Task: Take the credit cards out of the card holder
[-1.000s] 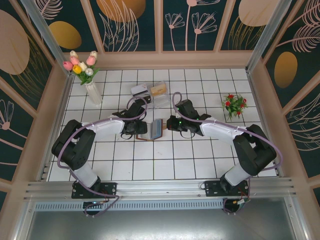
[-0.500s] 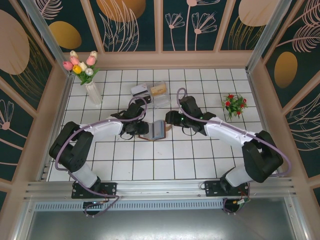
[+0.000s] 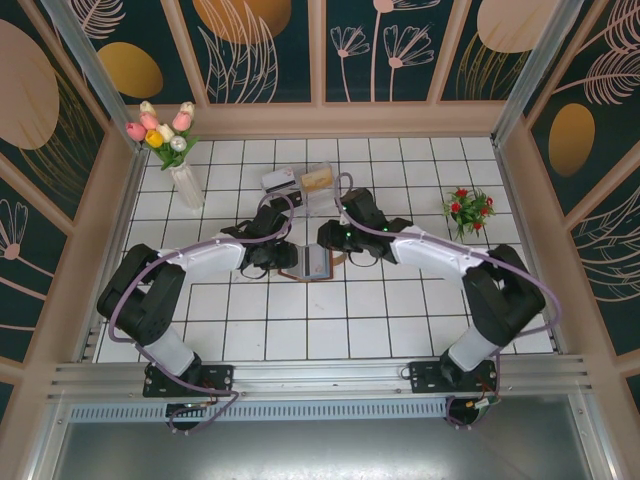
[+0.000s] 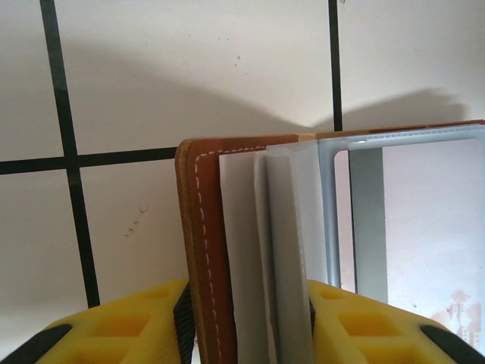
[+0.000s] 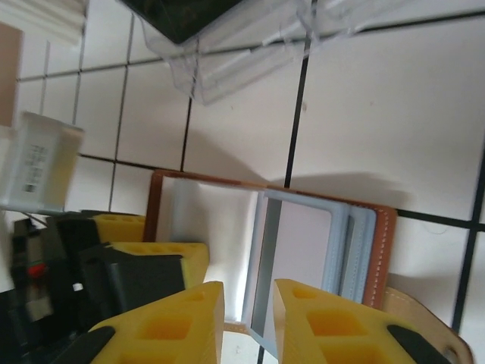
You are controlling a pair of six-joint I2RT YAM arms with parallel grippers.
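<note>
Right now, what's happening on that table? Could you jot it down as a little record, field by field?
Surface: white tiled table
Card holder: open between the two arms; brown rim, blue-grey sleeves inside
Left gripper: clamped on the brown cover and pale leaves
Right gripper: fingers narrowly apart in the air above the holder
Cards: cannot tell them from the sleeves
Clear tray: just beyond the holder
Decor: tulip vase far left, red flowers right
</note>
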